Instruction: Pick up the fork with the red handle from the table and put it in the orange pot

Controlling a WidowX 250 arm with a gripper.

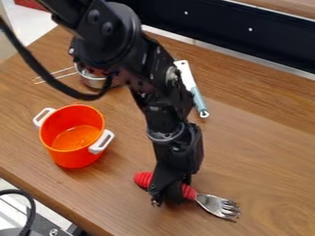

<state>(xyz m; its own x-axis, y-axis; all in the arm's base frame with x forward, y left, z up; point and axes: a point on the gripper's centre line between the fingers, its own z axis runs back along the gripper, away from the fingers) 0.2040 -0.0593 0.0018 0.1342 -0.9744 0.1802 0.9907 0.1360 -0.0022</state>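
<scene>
Camera view: jaws at red-handled fork [212,204], apparently in contact.

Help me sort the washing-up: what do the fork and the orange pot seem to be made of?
The fork head looks like polished metal, from its silvery shine; the red handle, moulded in ribs, looks like rubber or soft plastic. The orange pot is smooth and glossy, either plastic or coated metal. Its thick white side grips suggest plastic.
</scene>
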